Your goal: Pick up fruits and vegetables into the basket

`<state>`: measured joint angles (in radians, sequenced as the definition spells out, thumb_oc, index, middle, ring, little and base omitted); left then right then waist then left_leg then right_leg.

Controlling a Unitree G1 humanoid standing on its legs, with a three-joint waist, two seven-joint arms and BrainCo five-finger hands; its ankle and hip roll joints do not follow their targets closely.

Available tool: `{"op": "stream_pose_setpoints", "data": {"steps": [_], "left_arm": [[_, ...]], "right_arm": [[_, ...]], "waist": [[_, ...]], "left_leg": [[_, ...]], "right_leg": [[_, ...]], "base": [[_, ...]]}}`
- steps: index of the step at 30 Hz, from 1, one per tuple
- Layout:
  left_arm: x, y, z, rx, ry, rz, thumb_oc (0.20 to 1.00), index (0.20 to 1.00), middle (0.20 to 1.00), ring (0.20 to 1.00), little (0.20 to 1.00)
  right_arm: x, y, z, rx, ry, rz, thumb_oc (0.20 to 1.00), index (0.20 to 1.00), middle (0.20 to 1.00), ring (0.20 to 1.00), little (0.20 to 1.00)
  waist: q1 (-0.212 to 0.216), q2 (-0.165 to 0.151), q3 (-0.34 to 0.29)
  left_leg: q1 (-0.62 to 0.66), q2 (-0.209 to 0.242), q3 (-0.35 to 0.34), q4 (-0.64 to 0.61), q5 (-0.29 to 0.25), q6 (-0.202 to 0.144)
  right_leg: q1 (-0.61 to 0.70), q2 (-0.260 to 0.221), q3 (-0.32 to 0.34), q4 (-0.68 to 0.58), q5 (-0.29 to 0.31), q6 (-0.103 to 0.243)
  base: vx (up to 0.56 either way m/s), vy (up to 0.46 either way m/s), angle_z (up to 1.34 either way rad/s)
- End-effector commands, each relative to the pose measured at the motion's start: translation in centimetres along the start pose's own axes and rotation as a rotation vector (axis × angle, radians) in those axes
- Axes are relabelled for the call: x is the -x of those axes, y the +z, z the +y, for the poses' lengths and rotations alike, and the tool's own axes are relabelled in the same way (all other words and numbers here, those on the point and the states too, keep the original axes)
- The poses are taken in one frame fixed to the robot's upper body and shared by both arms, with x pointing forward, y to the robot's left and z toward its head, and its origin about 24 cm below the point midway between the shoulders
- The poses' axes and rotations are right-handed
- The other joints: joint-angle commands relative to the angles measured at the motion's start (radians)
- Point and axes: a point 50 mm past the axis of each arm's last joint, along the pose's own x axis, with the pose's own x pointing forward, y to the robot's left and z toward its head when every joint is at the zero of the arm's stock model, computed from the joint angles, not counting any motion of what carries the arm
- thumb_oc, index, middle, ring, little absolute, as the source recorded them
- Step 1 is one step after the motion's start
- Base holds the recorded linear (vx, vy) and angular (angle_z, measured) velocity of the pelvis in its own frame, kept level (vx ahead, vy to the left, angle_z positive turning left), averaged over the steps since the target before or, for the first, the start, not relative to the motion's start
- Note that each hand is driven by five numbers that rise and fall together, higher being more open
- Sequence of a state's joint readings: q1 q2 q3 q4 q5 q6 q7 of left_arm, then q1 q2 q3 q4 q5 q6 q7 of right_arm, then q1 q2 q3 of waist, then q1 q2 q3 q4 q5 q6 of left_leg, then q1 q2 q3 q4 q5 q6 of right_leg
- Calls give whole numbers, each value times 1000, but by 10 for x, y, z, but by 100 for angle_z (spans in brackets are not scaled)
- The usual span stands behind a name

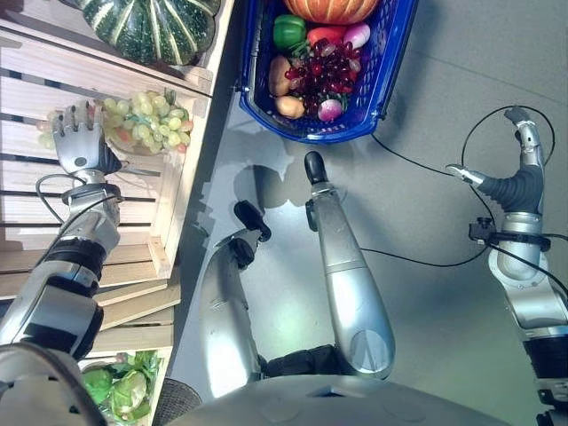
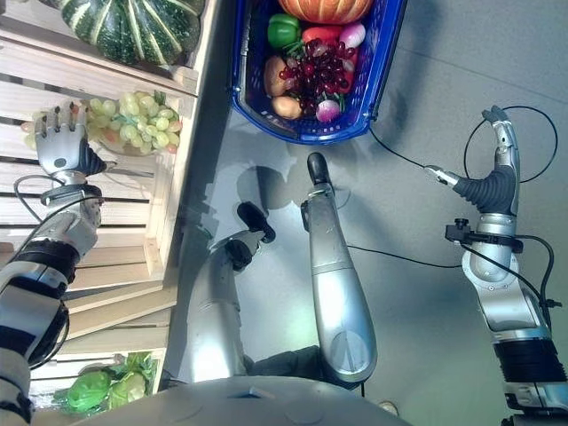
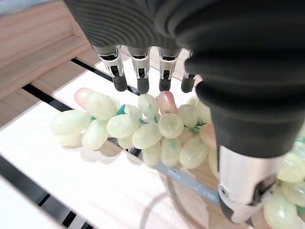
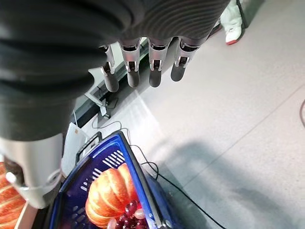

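A bunch of green grapes [image 1: 146, 120] lies on the wooden shelf [image 1: 53, 67] at the left. My left hand [image 1: 75, 146] hovers just beside the bunch, its straight fingers [image 3: 143, 76] spread above the grapes [image 3: 143, 129] and holding nothing. The blue basket [image 1: 306, 133] stands on the floor ahead. It holds an orange pumpkin [image 1: 333, 9], a green pepper [image 1: 288, 31], dark red grapes [image 1: 319, 75] and other produce. My right hand [image 1: 528, 146] hangs open over the floor to the right of the basket [image 4: 102, 167], fingers [image 4: 155, 67] straight.
A large striped green pumpkin [image 1: 151, 27] rests on the shelf's far level. Leafy green vegetables [image 1: 115, 386] sit in a crate at the lower left. A person's shoe [image 4: 236, 28] shows on the grey floor beyond the basket.
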<state>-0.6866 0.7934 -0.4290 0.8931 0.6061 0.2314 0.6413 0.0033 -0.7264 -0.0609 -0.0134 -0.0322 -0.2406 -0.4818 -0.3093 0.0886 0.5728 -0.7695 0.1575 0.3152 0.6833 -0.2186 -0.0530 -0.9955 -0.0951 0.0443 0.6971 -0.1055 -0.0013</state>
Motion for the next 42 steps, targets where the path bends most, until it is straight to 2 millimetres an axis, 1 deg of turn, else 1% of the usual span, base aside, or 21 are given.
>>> {"op": "stream_pose_setpoints", "data": {"steps": [1,5,9,12,18,20,21,22,23,25,26,29,36,39,42], "left_arm": [[0,-40,3,-140,29,135,1000,1000,1000,1000,1000],[-7,-43,13,-190,73,163,1000,1000,1000,1000,1000],[-13,-46,25,-288,152,177,1000,1000,1000,1000,1000],[-16,-47,29,-280,176,200,1000,1000,1000,1000,1000],[-23,-43,35,-258,169,220,1000,1000,1000,1000,1000],[-26,-42,36,-266,144,235,903,903,903,903,903],[-26,-42,36,-268,141,235,890,890,890,890,890],[-27,-42,36,-273,131,238,815,815,815,815,815],[-28,-41,36,-276,117,242,658,658,658,658,658],[-27,-42,32,-268,83,251,464,464,464,464,464],[-26,-42,30,-262,66,252,200,200,200,200,200],[-25,-42,25,-234,11,264,200,200,200,200,200],[-19,-42,16,-187,-14,247,200,200,200,200,200],[-16,-44,14,-197,-22,233,200,200,200,200,200],[-8,-51,6,-242,-85,217,200,200,200,200,200]], "right_arm": [[0,5,-2,-6,-38,-46,1000,1000,1000,1000,1000],[-2,5,0,1,-36,-53,1000,1000,1000,1000,1000],[-4,3,4,1,-40,-43,1000,1000,1000,1000,1000],[-5,1,7,-1,-39,-39,1000,1000,1000,1000,1000],[-10,1,10,-11,-46,-36,1000,1000,1000,1000,1000],[-13,2,10,-12,-48,-39,1000,1000,1000,1000,1000],[-14,2,10,-11,-48,-39,1000,1000,1000,1000,1000],[-15,2,10,-10,-48,-40,1000,1000,1000,1000,1000],[-16,2,10,-12,-50,-40,1000,1000,1000,1000,1000],[-18,2,10,-16,-54,-39,1000,1000,1000,1000,1000],[-18,1,10,-17,-55,-38,1000,1000,1000,1000,1000],[-19,0,10,-21,-58,-42,1000,1000,1000,1000,1000],[-18,1,11,-15,-52,-55,1000,1000,1000,1000,1000],[-16,2,10,-26,-43,-60,1000,1000,1000,1000,1000],[-13,4,9,-44,-6,-76,1000,1000,1000,1000,1000]], "waist": [[-33,-25,-53],[-33,-31,-53],[-29,-40,-53],[-24,-47,-53],[-19,-50,-53],[-18,-50,-53],[-19,-50,-53],[-19,-50,-53],[-19,-51,-53],[-19,-52,-53],[-19,-52,-53],[-18,-54,-53],[-10,-56,-53],[-6,-54,-53],[-1,-46,-53]], "left_leg": [[-66,-2,18,26,-45,32],[-94,-1,11,48,-56,38],[-133,-1,-3,79,-73,47],[-162,-3,-15,108,-85,54],[-198,-5,-29,133,-94,58],[-210,-5,-31,140,-97,59],[-212,-5,-31,142,-98,60],[-216,-6,-32,142,-98,60],[-220,-6,-33,145,-99,60],[-230,-8,-35,148,-100,60],[-233,-8,-36,150,-101,61],[-239,-10,-39,153,-104,62],[-224,-11,-44,137,-96,60],[-203,-12,-45,122,-91,59],[-152,-17,-41,91,-77,55]], "right_leg": [[-22,8,-13,30,-80,65],[-45,11,-11,38,-76,62],[-75,15,-15,52,-74,57],[-96,18,-17,67,-73,54],[-125,20,-19,82,-71,52],[-135,21,-19,84,-70,52],[-137,21,-18,85,-69,52],[-141,22,-18,85,-68,52],[-145,22,-18,85,-67,52],[-154,23,-17,86,-64,52],[-157,22,-16,87,-63,52],[-161,23,-15,86,-60,53],[-139,17,-15,63,-50,57],[-120,13,-16,55,-49,61],[-70,2,-20,32,-46,65]], "base": [[4,38,-1],[0,0,0],[0,0,0],[0,0,0],[-3,2,1],[0,0,0],[0,0,0],[0,0,0],[0,0,0],[0,0,0],[0,0,0],[-7,3,-1],[0,0,0],[-4,12,1],[-11,57,3]]}}
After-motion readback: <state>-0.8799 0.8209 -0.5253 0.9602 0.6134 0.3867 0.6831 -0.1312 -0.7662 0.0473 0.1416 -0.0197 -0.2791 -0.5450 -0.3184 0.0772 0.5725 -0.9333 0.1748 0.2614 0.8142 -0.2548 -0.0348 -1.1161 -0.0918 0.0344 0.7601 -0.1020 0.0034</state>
